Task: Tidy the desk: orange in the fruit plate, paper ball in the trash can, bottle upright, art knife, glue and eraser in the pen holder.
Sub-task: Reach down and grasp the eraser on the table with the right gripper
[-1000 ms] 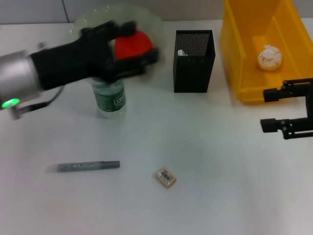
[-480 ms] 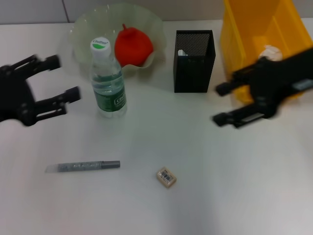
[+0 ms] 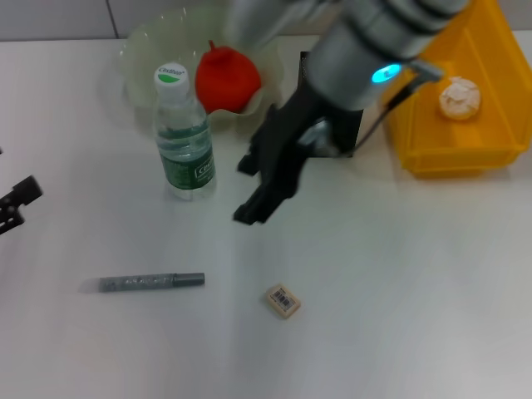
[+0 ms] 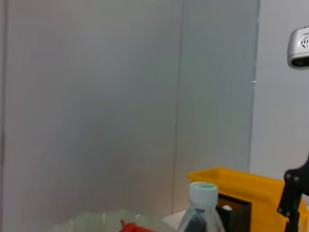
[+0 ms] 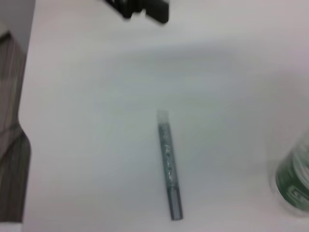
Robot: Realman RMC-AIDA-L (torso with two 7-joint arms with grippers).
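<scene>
Sitting in the clear fruit plate (image 3: 137,50) at the back: the orange (image 3: 226,79). Standing upright just in front of the plate: the bottle (image 3: 183,137). Resting in the yellow trash can (image 3: 453,154): the paper ball (image 3: 460,97). Showing something pale inside the black pen holder (image 3: 305,62), partly hidden. Lying on the desk (image 3: 399,283): the glue stick (image 3: 151,282) and eraser (image 3: 283,300). Reaching over mid-desk: right gripper (image 3: 253,187), fingers spread, empty. Peeking in at the desk's edge: left gripper (image 3: 15,204), fingers open.

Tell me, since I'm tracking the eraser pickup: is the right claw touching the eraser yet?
Apart. The head view shows bare table between the right claw and the eraser lying nearer the robot.
</scene>
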